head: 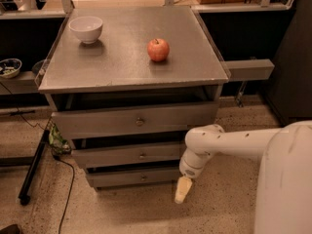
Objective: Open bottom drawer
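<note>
Grey metal-look bottom drawer (pixel 117 179), lowest of three, looks closed, and the pale yellow gripper (pixel 183 189) hangs low beside its right end, likely aiming for its round knob (pixel 143 177); its grip state cannot be told.

The gripper (pixel 183 189) hangs pointing downward, just beside the right end of the bottom drawer (pixel 131 177).

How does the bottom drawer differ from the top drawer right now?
The bottom drawer has a shorter, narrower front than the top drawer. It sits near the floor; the top drawer sits under the tabletop. The gripper hangs by the bottom drawer's right end. Both: grey, round central knob.
</note>
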`<action>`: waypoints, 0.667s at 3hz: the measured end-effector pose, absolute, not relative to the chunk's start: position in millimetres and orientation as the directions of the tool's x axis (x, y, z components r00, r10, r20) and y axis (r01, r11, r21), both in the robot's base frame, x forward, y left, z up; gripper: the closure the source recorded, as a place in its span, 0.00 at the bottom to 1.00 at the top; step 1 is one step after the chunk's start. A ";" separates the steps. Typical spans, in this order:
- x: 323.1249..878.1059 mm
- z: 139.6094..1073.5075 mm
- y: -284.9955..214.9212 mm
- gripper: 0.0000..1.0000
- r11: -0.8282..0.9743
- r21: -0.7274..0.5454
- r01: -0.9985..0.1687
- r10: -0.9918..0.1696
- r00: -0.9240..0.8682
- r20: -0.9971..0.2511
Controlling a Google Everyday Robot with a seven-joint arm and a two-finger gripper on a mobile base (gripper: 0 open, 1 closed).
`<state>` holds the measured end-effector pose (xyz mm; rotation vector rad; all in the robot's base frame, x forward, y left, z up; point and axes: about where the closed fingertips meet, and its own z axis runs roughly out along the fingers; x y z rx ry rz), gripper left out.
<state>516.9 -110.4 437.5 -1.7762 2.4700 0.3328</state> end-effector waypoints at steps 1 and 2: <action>516.2 433.6 -110.4 0.00 0.306 0.140 -0.942 -0.923 -0.330 -0.197; 524.1 415.1 -109.4 0.00 0.324 0.158 -0.933 -0.902 -0.355 -0.247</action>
